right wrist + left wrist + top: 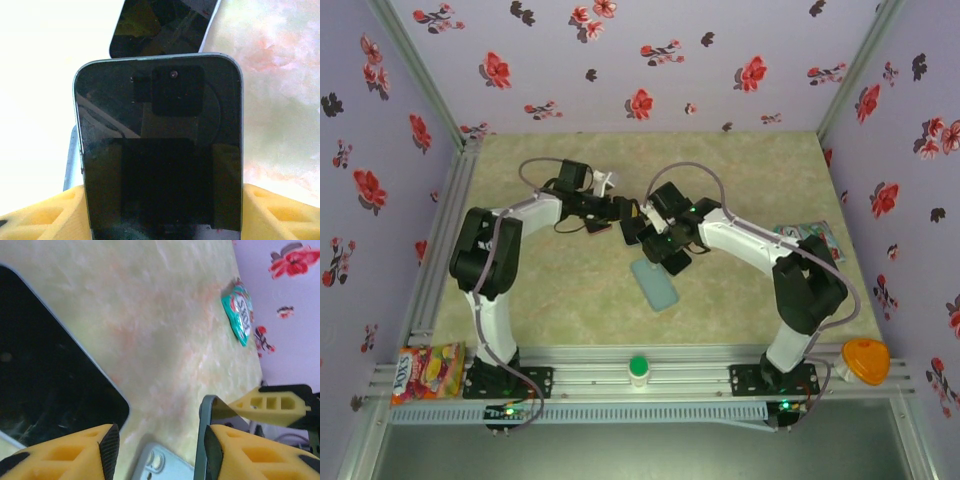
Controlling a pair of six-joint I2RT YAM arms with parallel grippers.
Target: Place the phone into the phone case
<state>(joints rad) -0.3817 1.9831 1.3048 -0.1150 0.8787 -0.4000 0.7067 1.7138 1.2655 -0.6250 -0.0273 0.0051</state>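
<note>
- My left arm [485, 255] rises from its base at the near rail, bends at the elbow and runs its forearm to the right, toward the middle of the table [570, 300].
- My right arm [805, 285] mirrors it: the elbow sits out to the right and the forearm reaches left, so both wrists meet mid-table.
- My right gripper [162, 200] pinches the phone [160, 150] by its long edges, a yellow finger on each side. The dark screen faces the wrist camera.
- My left gripper [157, 440] stands spread with nothing clamped between the pads. The phone's thin edge stands just beside one pad, and the other pad is well apart from it.
- The phone case [655, 283], pale blue, lies flat on the table just on the near side of both grippers. Its camera-cutout end shows under the gap of my left fingers [107, 447].
- A dark glossy slab [50, 370] lies beside my left gripper; I cannot tell what it is.
- A green sachet [240, 312] lies near the right wall.
</note>
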